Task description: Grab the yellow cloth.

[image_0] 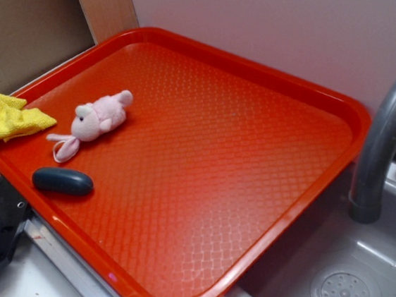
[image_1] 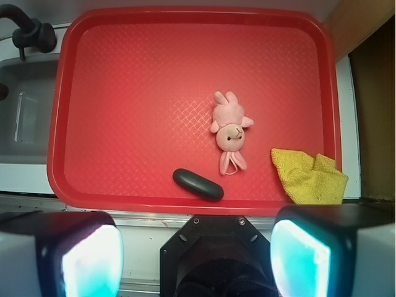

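Observation:
The yellow cloth [image_0: 6, 115] lies crumpled over the left rim of the red tray [image_0: 276, 79], partly hanging off it. In the wrist view the yellow cloth [image_1: 309, 177] sits at the tray's lower right corner. My gripper [image_1: 197, 257] hangs high above the near edge of the tray [image_1: 124, 198], open wide, nothing between its fingers [image_1: 300, 257]. It is well clear of the cloth. The exterior view does not show the gripper.
A pink plush animal [image_0: 96, 120] [image_1: 229, 129] lies on the tray beside the cloth. A dark oval object [image_0: 63, 180] [image_1: 198, 184] rests near the tray's rim. A grey sink [image_0: 353, 292] with a faucet [image_0: 387, 133] lies beside the tray.

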You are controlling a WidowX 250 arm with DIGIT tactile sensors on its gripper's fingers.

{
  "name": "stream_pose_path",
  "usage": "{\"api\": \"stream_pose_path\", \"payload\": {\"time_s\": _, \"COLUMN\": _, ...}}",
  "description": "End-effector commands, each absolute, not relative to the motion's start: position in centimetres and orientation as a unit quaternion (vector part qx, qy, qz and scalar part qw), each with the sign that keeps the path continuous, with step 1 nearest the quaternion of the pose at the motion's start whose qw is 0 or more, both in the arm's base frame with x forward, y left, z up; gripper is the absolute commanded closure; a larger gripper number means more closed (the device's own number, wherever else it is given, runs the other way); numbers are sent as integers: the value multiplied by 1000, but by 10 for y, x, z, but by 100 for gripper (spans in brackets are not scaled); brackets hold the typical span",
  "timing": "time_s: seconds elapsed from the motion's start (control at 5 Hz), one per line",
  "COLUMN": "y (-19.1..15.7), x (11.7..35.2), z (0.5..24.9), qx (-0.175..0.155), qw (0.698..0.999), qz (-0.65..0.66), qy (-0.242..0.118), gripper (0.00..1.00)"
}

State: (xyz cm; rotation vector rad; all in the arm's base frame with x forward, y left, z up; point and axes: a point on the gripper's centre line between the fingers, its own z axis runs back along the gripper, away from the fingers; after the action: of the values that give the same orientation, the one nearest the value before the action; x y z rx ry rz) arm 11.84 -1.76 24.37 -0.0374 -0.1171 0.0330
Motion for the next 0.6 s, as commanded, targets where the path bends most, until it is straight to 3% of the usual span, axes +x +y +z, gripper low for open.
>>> {"api": "stream_pose_path", "payload": {"time_s": 0.0, "y": -18, "x": 118, "z": 244, "qx": -19, "qw": 998, "qz": 17, "qy": -59, "gripper": 0}}
{"api": "stream_pose_path", "payload": {"time_s": 0.2, "y": 31, "x": 149, "z": 195, "qx": -5, "qw": 999, "qz": -45, "qy": -29, "gripper": 0}}
{"api": "stream_pose_path", "payload": {"time_s": 0.4, "y": 52, "x": 153, "z": 175, "qx": -24, "qw": 993, "qz": -111, "qy": -26, "gripper": 0}}
